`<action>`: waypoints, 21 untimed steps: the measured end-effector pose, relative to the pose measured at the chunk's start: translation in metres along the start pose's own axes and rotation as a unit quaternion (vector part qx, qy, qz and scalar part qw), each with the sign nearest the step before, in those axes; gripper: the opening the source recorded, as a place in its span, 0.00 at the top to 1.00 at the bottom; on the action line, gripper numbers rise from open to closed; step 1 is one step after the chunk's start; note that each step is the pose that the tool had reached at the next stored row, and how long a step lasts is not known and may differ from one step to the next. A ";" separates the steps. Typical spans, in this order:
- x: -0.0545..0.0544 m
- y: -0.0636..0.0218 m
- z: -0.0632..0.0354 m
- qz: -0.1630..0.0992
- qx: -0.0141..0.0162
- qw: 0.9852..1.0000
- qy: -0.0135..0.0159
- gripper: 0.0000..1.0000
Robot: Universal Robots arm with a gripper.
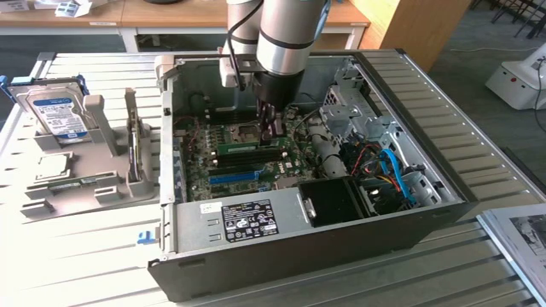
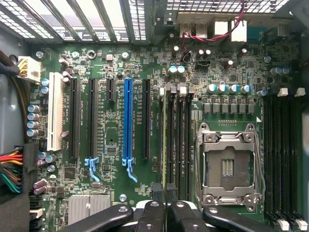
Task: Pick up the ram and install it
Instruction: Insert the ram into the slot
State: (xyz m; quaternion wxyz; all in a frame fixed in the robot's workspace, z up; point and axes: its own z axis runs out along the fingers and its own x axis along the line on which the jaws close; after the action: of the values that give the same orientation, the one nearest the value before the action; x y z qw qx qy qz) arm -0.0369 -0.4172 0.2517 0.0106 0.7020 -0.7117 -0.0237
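Note:
My gripper reaches down into the open computer case, over the motherboard's memory slots. It is shut on the ram, a slim green strip that stands on its long edge along the slots, just beside the CPU socket. In the wrist view the ram appears edge-on as a thin line running away from the black fingers, in line with the black slots left of the socket. I cannot tell whether it touches a slot or hangs just above one.
The case walls close in around the board. A black fan box and a power supply sit at the near side. The long blue slot lies beside the memory slots. A grey stand with a hard drive is at the exterior view's left.

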 end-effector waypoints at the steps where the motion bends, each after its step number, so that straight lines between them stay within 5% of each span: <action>1: 0.000 -0.0001 0.0007 0.000 0.000 1.000 0.000 0.88; 21: 0.000 -0.0012 0.0079 0.000 0.000 1.000 0.000 0.88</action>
State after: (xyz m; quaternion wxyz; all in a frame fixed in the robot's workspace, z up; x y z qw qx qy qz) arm -0.0360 -0.4172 0.2438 0.0107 0.7020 -0.7117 -0.0236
